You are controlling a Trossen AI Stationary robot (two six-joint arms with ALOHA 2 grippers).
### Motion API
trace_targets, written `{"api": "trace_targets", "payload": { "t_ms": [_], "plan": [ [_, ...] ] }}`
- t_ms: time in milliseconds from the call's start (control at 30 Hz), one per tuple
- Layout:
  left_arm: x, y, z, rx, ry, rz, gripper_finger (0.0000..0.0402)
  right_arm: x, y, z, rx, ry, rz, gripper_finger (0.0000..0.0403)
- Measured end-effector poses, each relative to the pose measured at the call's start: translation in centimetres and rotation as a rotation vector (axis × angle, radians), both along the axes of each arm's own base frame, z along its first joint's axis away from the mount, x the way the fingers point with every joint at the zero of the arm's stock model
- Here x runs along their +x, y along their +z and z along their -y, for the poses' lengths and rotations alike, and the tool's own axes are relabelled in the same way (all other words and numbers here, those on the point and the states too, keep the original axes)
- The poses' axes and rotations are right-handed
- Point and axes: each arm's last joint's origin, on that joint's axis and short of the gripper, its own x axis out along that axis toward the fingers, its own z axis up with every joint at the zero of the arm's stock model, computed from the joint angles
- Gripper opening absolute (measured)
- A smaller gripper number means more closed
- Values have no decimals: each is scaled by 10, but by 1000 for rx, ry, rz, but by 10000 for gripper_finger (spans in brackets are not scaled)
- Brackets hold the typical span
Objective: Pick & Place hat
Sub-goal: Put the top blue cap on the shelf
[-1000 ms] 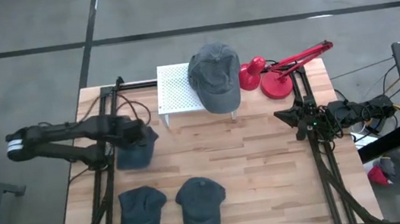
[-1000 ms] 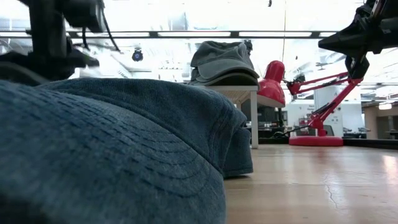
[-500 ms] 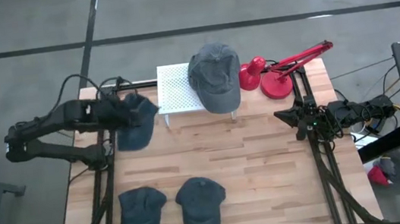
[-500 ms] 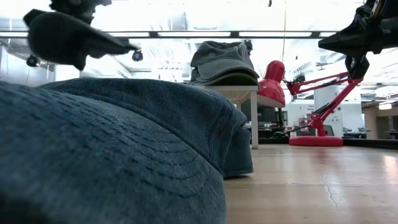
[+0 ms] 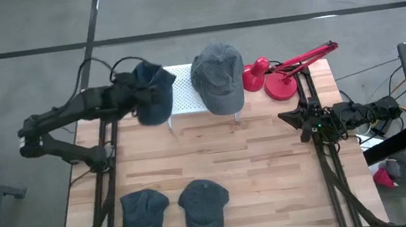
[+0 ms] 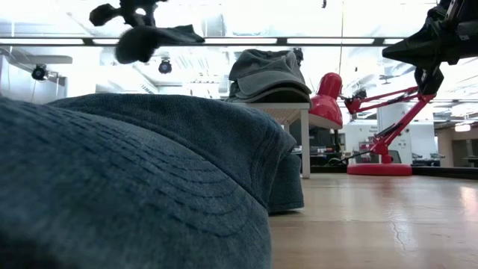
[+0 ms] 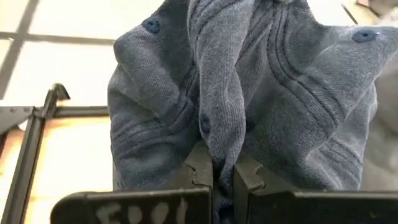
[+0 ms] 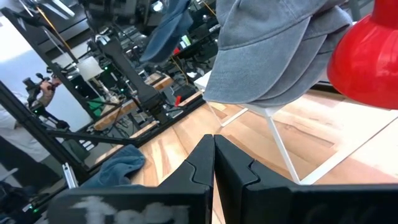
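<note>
A dark blue denim cap (image 5: 152, 93) is held in the air by the left gripper (image 5: 133, 97), over the left edge of a small white perforated stand (image 5: 181, 90) at the back of the wooden table (image 5: 272, 167). In the left wrist view the two dark fingers (image 7: 200, 171) are seen pinched together on a bunched fold of the cap's cloth (image 7: 249, 93), whose twill weave, stitched seams and small round eyelets are plainly shown; none of this detail is given from above. In the low view the same cap (image 6: 157, 37) is seen as a dark floppy shape hanging high above the tabletop.

On the stand's right part a stack of paler grey-blue caps (image 5: 218, 77) is laid, soft and domed, its brims pointing toward the front. Beside it a glossy red desk lamp (image 5: 276, 73) is set, with a round base and a thin jointed arm.

Two more dark blue caps are laid flat at the front left of the table, one (image 5: 143, 215) beside the other (image 5: 203, 210). One of them fills the low view's foreground as a large ribbed blue mound (image 6: 134, 187).

The right gripper (image 8: 214, 158) is parked at the table's right edge, its fingers pressed together with nothing between them. Only in the right wrist view is a person (image 8: 12, 134) in white clothing seen, far off beyond the table.
</note>
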Motion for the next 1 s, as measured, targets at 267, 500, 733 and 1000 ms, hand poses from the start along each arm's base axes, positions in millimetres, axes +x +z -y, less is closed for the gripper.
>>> {"api": "trace_targets", "payload": {
  "t_ms": [267, 500, 733, 1000],
  "plan": [
    [49, -1, -36, 31, 59, -90, 10, 0, 0, 0, 3, 1, 1, 8],
    [82, -15, -69, 14, 107, -235, 12, 0, 0, 0, 4, 4, 1, 8],
    [96, -31, -88, -26, 136, -301, 13, 0, 0, 0, 4, 4, 2, 8],
    [108, -48, -93, -85, 131, -310, 13, 0, 0, 0, 57, 6, 17, 8]
  ]
}}
